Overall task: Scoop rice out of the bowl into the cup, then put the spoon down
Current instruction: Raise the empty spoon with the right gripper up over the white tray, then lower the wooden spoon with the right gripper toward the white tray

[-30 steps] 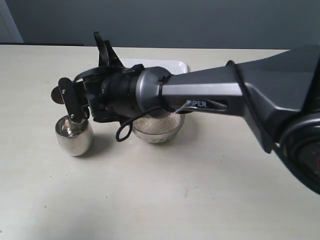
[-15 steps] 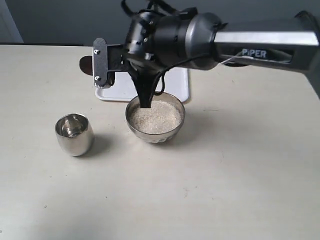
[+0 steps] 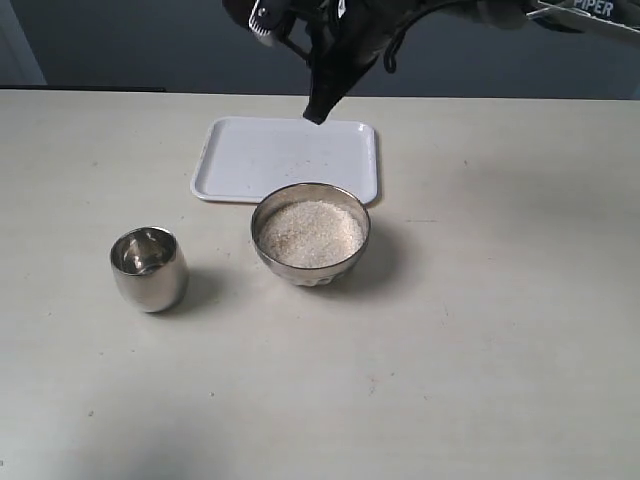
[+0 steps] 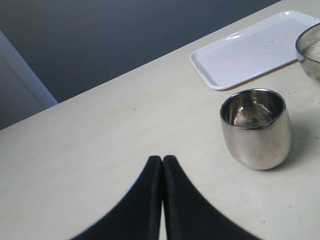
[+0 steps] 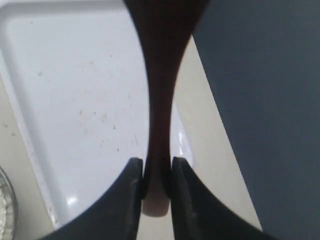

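Observation:
The steel bowl (image 3: pixel 308 276) stands mid-table, full of white rice (image 3: pixel 312 232). The steel cup (image 3: pixel 150 270) is to its left, and no rice shows in it in the left wrist view (image 4: pixel 257 130). My right gripper (image 5: pixel 157 167) is shut on the handle of the dark wooden spoon (image 5: pixel 160 100) and hangs above the white tray (image 5: pixel 75 100). In the exterior view that gripper (image 3: pixel 270 15) is mostly cut off at the top edge, and the spoon cannot be made out there. My left gripper (image 4: pixel 162 160) is shut and empty, over the table a little way from the cup.
The white tray (image 3: pixel 250 160) lies flat behind the bowl, its surface bare apart from a few specks. A dark wall runs along the table's far edge. The bowl's rim (image 4: pixel 310 55) shows at the edge of the left wrist view.
My right arm has risen from over the cup and swung right and back, past the bowl, to high above the tray, with the spoon still in its grip. Bowl and cup have not moved.

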